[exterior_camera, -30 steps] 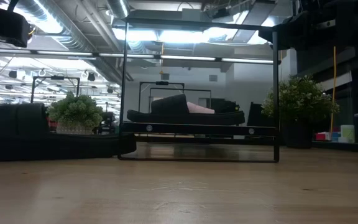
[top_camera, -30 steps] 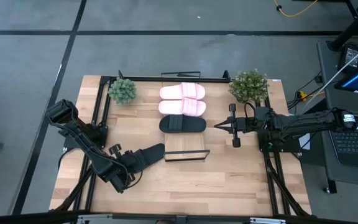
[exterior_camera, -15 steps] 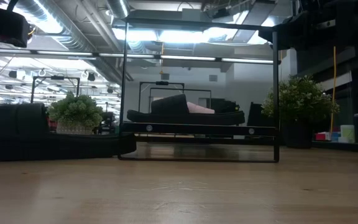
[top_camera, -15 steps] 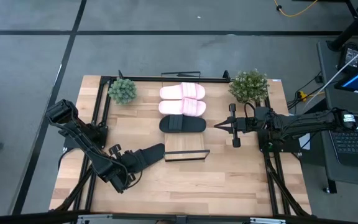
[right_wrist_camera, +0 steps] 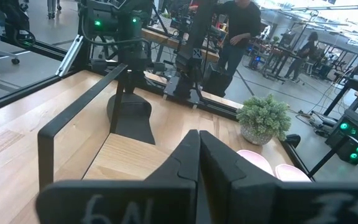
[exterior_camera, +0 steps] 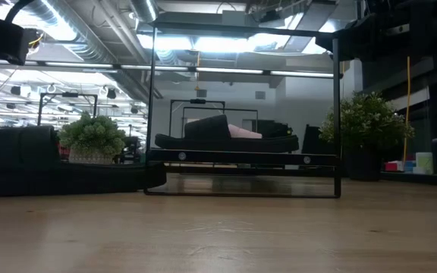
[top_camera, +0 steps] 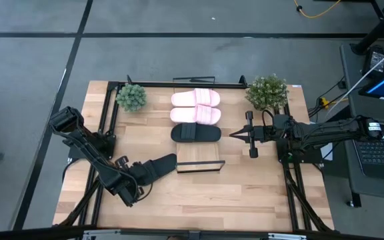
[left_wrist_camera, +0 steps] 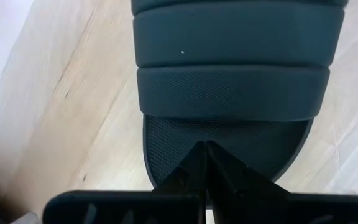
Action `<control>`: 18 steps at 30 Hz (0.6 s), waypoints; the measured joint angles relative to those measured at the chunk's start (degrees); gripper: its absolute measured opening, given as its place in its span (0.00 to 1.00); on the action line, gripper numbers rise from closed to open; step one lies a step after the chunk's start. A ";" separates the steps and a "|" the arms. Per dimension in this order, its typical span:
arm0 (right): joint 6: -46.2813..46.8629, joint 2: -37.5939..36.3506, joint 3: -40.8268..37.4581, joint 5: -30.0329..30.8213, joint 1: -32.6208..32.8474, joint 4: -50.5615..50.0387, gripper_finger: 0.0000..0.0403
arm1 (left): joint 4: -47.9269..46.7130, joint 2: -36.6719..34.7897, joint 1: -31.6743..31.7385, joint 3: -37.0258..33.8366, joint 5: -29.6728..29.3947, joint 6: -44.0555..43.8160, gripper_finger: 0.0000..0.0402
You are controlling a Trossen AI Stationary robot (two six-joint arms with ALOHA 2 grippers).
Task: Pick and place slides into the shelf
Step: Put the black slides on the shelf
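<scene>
In the high view, the long light-wood sloping shelf (top_camera: 201, 162) with its dark front lip is sitting at the centre of the light wooden tabletop (top_camera: 245, 193), inside a thin black metal frame (top_camera: 193, 82). Two pale pink open-toe slide sandals (top_camera: 196, 99) (top_camera: 197, 115) are lying side by side on the upper part of the shelf, above the centre of the frame, and one black slide sandal with a wide strap (top_camera: 196, 133) is lying just below them, leaving the lowest stretch of board bare. The second black slide sandal (top_camera: 159, 165) is lying on the tabletop at the lower left of centre, just beside the shelf's lower left corner. The left claw (top_camera: 145, 171) is reaching in from the lower left, and the left wrist view is showing its dark fingers (left_wrist_camera: 197, 168) pinched together at the edge of that black sandal's (left_wrist_camera: 232, 81) textured sole, so the left claw is holding nothing. The right claw (top_camera: 235, 135) is hovering at the right of centre, near the black sandal on the shelf but apart from it; in the right wrist view its fingers (right_wrist_camera: 194, 162) are pressed together with nothing between them. A small round green potted plant (top_camera: 131, 97) is standing at the upper left of the tabletop, and a bushier green potted plant (top_camera: 267, 92) is standing at the upper right.
</scene>
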 joint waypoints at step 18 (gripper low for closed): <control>0.04 -0.01 0.00 0.00 0.02 -0.01 0.04 | 0.31 -0.02 0.68 0.00 2.20 0.95 0.30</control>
